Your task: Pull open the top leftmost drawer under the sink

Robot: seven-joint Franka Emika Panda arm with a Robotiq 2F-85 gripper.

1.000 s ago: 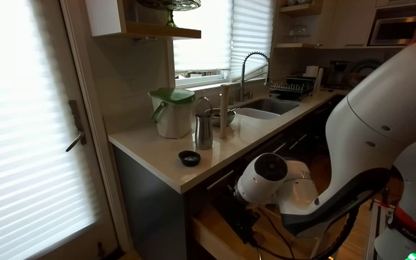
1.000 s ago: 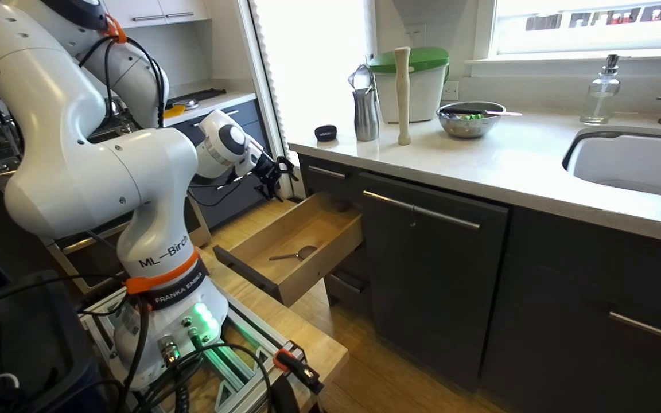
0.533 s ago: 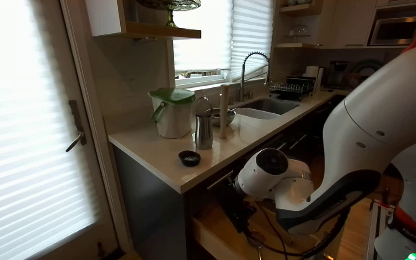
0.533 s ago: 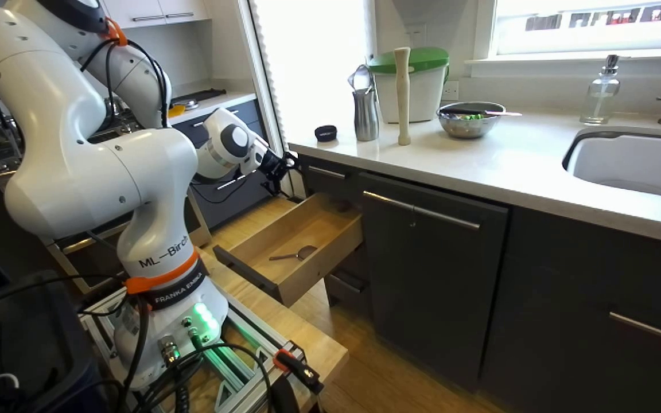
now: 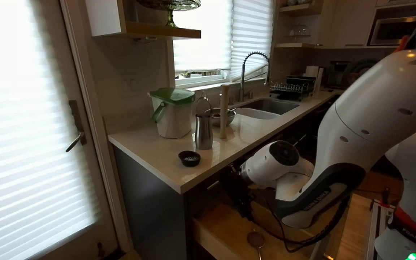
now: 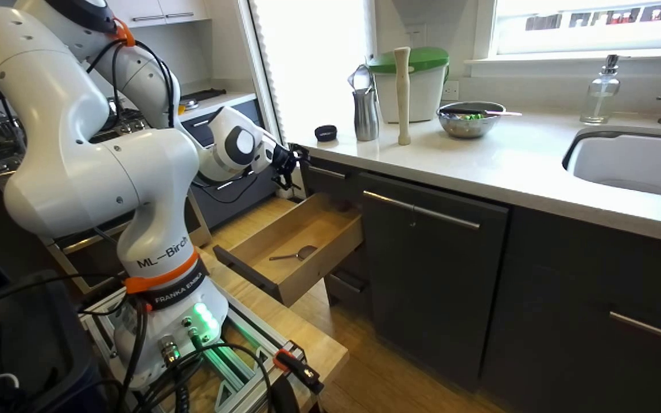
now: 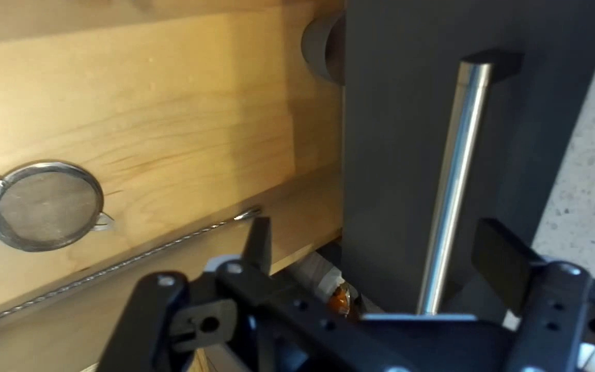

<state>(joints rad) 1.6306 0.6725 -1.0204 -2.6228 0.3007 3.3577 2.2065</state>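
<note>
The top left drawer is shut. Its dark grey front (image 7: 395,129) and silver bar handle (image 7: 455,181) fill the middle of the wrist view. The handle also shows in both exterior views (image 6: 327,172) (image 5: 213,185). My gripper (image 7: 380,250) is open and empty. In the wrist view the handle runs between its two spread fingers (image 7: 501,258), nearer the right one. In an exterior view the gripper (image 6: 302,171) is just in front of the drawer's left end. I cannot tell how far the fingertips are from the front. The sink (image 6: 640,163) is further right along the counter.
A lower drawer (image 6: 319,281) stands pulled out below the gripper, holding a strainer (image 7: 47,206) and a twisted metal rod (image 7: 122,266). The white counter edge (image 7: 586,206) is just above the handle. A black cup (image 6: 325,133) and steel shaker (image 6: 366,117) stand on the counter.
My gripper has moved up and toward the shut drawer's front, rightward in an exterior view. The strainer in the lower drawer is now uncovered. The drawers have not moved.
</note>
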